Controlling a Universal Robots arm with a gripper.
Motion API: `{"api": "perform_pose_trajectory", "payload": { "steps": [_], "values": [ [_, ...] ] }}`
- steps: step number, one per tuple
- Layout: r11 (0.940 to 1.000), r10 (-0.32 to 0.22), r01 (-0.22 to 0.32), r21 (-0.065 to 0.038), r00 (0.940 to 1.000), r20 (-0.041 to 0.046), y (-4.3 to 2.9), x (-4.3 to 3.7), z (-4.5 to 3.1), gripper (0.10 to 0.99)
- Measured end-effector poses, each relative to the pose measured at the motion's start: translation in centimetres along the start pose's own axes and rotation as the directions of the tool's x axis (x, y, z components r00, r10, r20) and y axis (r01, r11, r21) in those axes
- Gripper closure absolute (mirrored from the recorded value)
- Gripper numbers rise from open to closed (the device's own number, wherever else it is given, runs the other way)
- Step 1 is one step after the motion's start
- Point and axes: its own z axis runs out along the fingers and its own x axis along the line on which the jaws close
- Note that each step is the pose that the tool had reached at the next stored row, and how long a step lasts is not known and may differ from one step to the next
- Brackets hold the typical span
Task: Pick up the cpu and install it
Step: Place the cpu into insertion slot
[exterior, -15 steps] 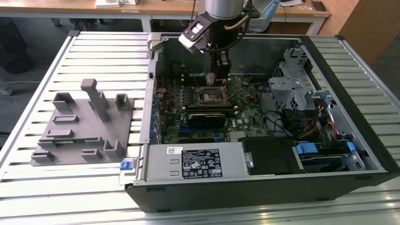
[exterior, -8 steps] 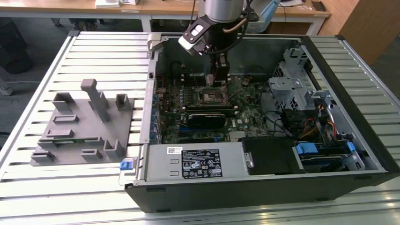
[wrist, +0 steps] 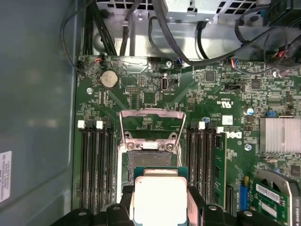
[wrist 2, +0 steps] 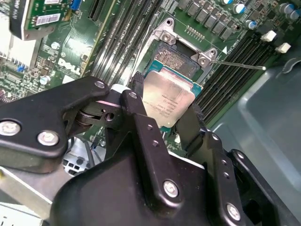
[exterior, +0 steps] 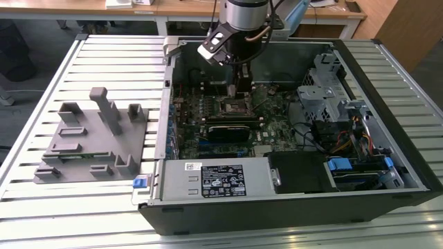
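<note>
The cpu (wrist 2: 167, 98), silvery square edged green, is gripped by the end effector (wrist 2: 164, 107).

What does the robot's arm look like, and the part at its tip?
The arm is a silver-grey metal cylinder with a dark band; a small pale block sits on its side. Dark and copper-coloured cables loop beside it. Its end effector is matte black: chunky jointed links with silver screw heads, ending in two narrow fingers.
</note>
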Motion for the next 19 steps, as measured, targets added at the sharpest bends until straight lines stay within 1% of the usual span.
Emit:
{"api": "perform_pose_trajectory", "payload": {
  "steps": [6,11,19],
  "values": [
    [1.0000,0.000,0.000,0.000,1.0000,0.0000,-0.04,0.03,1.08,0.553],
    [1.0000,0.000,0.000,0.000,1.0000,0.0001,-0.05,0.04,1.51,0.553],
    [1.0000,-0.001,0.001,0.000,1.0000,0.0001,-0.09,0.07,2.80,0.553]
  ]
}}
